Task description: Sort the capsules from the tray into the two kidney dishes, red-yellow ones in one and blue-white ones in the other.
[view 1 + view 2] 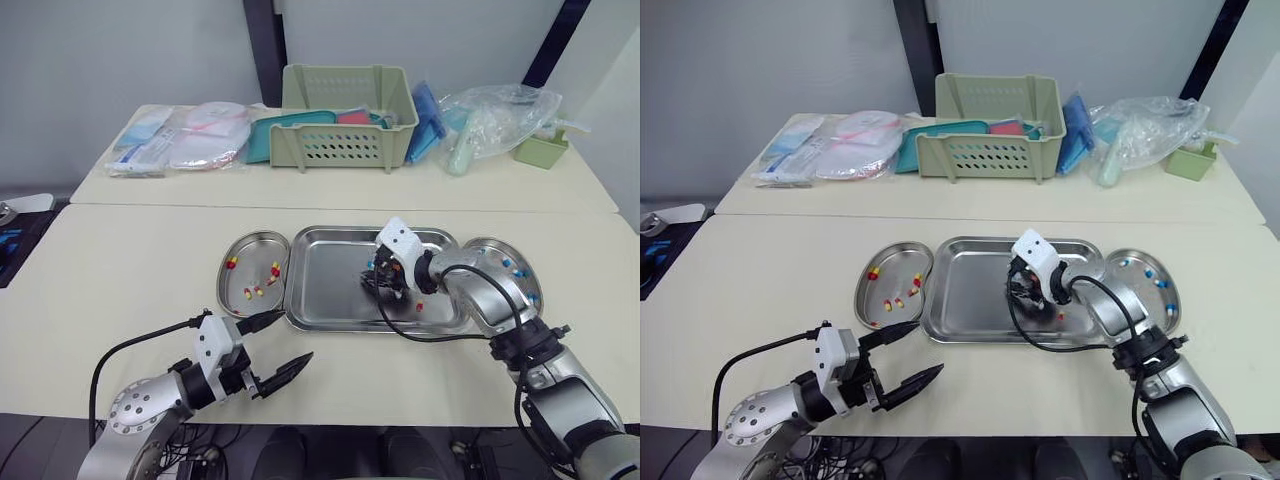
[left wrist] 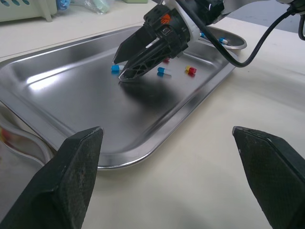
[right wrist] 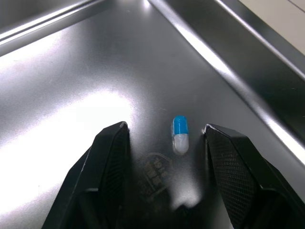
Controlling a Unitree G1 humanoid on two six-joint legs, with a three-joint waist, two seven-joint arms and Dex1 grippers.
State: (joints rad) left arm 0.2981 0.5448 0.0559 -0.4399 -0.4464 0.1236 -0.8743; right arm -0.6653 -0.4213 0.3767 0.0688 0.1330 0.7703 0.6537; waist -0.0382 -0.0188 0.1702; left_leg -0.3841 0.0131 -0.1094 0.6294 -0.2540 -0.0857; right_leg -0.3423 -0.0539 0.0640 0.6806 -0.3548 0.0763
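A steel tray (image 1: 330,290) lies between two kidney dishes. The left dish (image 1: 237,287) holds several red-yellow capsules (image 1: 274,269); the right dish (image 1: 527,272) holds blue-white ones (image 1: 507,264). My right gripper (image 1: 378,285) is down inside the tray, open, its fingers (image 3: 112,167) straddling a blue-white capsule (image 3: 180,134) without touching it. The left wrist view shows more loose capsules beside it: a blue-white one (image 2: 164,72) and a red-yellow one (image 2: 190,70). My left gripper (image 1: 298,334) hovers open over the table in front of the left dish, holding nothing.
On the back table stand a green basket (image 1: 345,115), wrapped medical supplies (image 1: 185,140), a clear plastic bag (image 1: 495,120) and a small green box (image 1: 541,150). Bare tabletop surrounds the tray at the front and far left.
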